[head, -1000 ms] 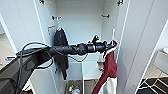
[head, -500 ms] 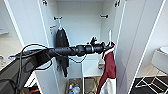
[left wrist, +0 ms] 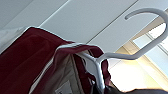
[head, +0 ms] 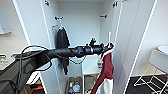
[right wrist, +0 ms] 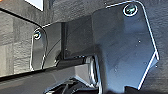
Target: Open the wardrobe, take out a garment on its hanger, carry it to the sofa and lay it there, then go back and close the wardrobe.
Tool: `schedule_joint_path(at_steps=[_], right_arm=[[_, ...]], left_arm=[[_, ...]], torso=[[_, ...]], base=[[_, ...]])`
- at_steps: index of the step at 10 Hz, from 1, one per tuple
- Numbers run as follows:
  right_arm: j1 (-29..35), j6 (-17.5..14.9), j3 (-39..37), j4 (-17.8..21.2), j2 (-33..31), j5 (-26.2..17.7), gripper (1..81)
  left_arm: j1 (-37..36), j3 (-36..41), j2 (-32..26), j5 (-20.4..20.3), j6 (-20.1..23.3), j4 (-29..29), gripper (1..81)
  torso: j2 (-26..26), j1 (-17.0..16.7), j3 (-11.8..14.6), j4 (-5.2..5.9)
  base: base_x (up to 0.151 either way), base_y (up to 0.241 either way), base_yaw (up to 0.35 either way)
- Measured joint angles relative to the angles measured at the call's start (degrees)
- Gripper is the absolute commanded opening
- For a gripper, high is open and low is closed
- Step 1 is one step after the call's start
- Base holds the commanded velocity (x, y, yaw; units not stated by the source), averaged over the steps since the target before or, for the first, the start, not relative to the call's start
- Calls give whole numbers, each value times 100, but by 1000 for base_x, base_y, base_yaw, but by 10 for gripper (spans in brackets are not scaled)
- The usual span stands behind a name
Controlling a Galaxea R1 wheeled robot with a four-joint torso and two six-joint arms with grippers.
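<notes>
Left gripper (head: 108,47) pinching the hanger (left wrist: 130,53), hook upward, garment (head: 107,68) hanging lengthwise downward in front of the open wardrobe (head: 82,30).

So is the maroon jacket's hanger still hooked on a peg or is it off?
Off. The hanger hook curves free with nothing through it, and the left gripper holds the jacket below the peg.

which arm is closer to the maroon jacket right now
Left. The left gripper is stretched out in front of the open wardrobe, right at the hanger carrying the maroon jacket. The right wrist view shows dark robot parts and dark flooring, no jacket, so the right arm is away from it.
</notes>
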Motion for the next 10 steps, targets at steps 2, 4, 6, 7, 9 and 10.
schedule_joint_path(at_steps=[2, 4, 6, 7, 9, 10], right_arm=[[-20, 0, 0, 0, 0, -6, 811], [11, 0, 0, 0, 0, 11, 811], [-29, 0, 0, 0, 0, 0, 811], [-33, 0, -2, 0, -2, -6, 811], [-35, 0, 0, -1, -11, -17, 811], [-16, 0, 0, 0, -11, -9, 811]], left_arm=[[-5, 6, -17, -2, -1, 0, 10], [-2, 22, -22, 5, -4, 0, 10], [-11, 76, -20, -16, -6, 0, 10], [1, 80, -20, 5, -4, 0, 10], [-11, 150, -35, -23, -6, 0, 10], [-7, 168, -38, -23, -4, 0, 10]], torso=[[0, -4, 0, 0], [0, 0, 0, 0], [-2, -6, 0, 0], [-2, -4, 0, 0], [-4, -12, 0, 0], [-2, -9, 0, 0]], base=[[-93, 0, 0], [-93, 0, 0], [-71, 0, 0], [0, 0, 0], [0, 0, 0], [0, 0, 0]])
